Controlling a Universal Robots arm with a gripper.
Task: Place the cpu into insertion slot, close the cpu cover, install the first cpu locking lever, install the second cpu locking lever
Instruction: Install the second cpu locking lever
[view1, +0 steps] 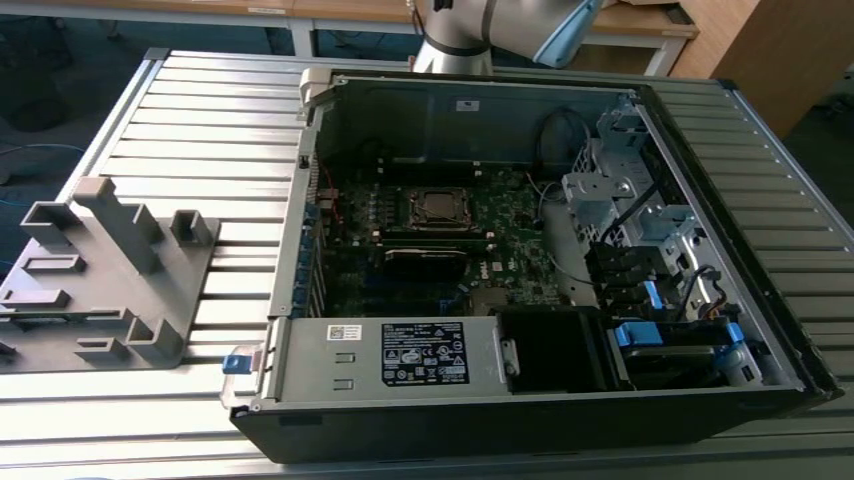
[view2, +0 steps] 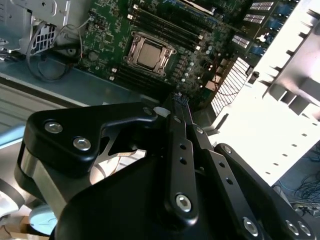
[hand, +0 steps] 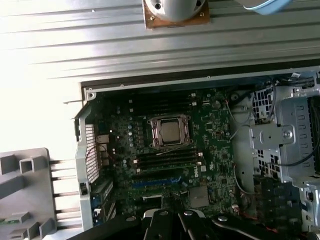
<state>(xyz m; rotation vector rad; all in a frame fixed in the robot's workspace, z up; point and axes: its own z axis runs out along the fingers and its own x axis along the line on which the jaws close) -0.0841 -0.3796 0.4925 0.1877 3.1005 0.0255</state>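
1 claw (view2: 179, 100), fingers together & empty, hangs well above cpu (view2: 149, 53) w/ cover (view2: 134, 48) down.

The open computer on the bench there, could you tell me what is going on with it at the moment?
A robot arm is working on an open computer case lying on a slatted table. The cpu already sits in its socket on the motherboard, with the cpu cover down around it. The gripper hangs above the board, well clear of the socket, its fingers together and holding nothing. A grey fixture stands beside the case.
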